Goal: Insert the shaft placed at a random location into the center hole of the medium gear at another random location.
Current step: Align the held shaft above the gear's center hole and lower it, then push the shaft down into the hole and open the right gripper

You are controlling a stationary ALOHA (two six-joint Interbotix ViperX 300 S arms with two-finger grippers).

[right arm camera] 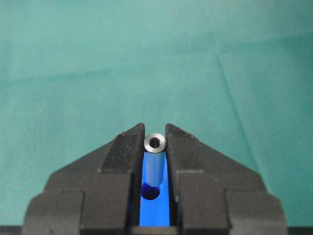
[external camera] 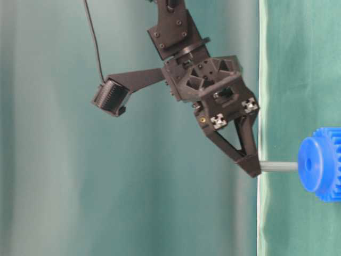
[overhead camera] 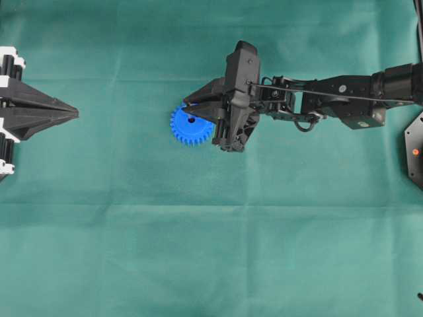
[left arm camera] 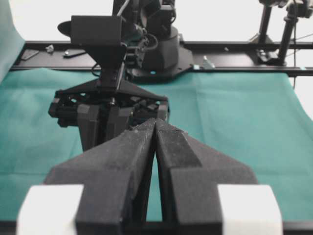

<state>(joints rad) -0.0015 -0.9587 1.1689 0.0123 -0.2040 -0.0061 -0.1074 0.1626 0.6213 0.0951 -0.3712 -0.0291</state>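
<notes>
The right gripper [external camera: 254, 166] is clamped on the shaft [external camera: 278, 166], whose tip is still beside the center hole [right arm camera: 151, 192] of the medium gear [overhead camera: 192, 124], so seating and release remain; the left gripper [left arm camera: 155, 128], closed and empty, waits far left

Blue gear [overhead camera: 188, 127], silver-grey shaft [right arm camera: 155, 164], green cloth [overhead camera: 211, 251]
</notes>
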